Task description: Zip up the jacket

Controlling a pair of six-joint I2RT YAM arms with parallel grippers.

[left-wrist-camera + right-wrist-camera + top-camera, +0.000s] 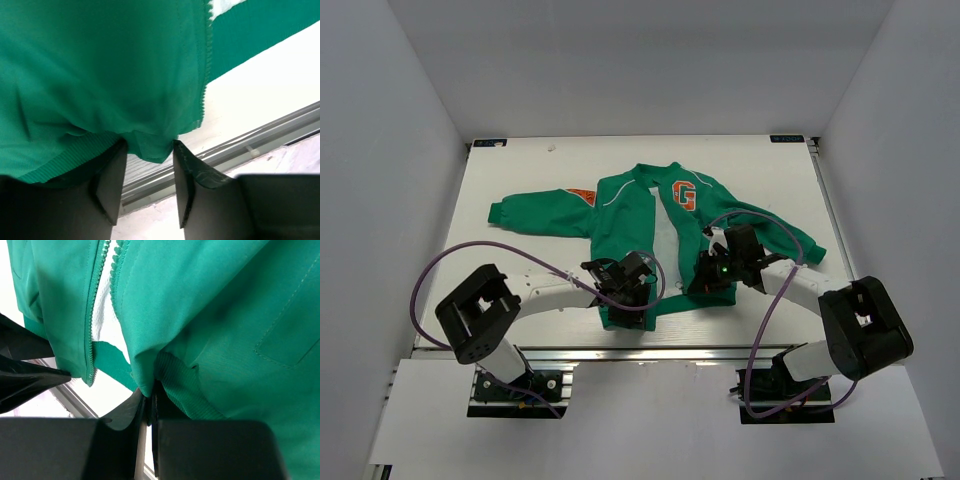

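The green jacket (620, 215) lies flat on the white table (540, 165), front open, orange "G" patch (685, 193) up, pale lining showing between the front panels. My left gripper (636, 284) is at the hem of the left front panel. In the left wrist view its jaws (149, 146) stand apart, and a loose fold of jacket fabric (100, 65) hangs between the tips, beside the zipper teeth (206, 75). My right gripper (706, 278) is at the right panel's bottom corner. In the right wrist view it (150, 397) is shut on the jacket's (210, 305) front edge beside the ribbed hem (182, 387).
The table's front edge with its aluminium rail (650, 352) runs just under the hem and shows in the left wrist view (260, 145). The left gripper's dark body (25, 377) is close on the left in the right wrist view. White walls enclose the table.
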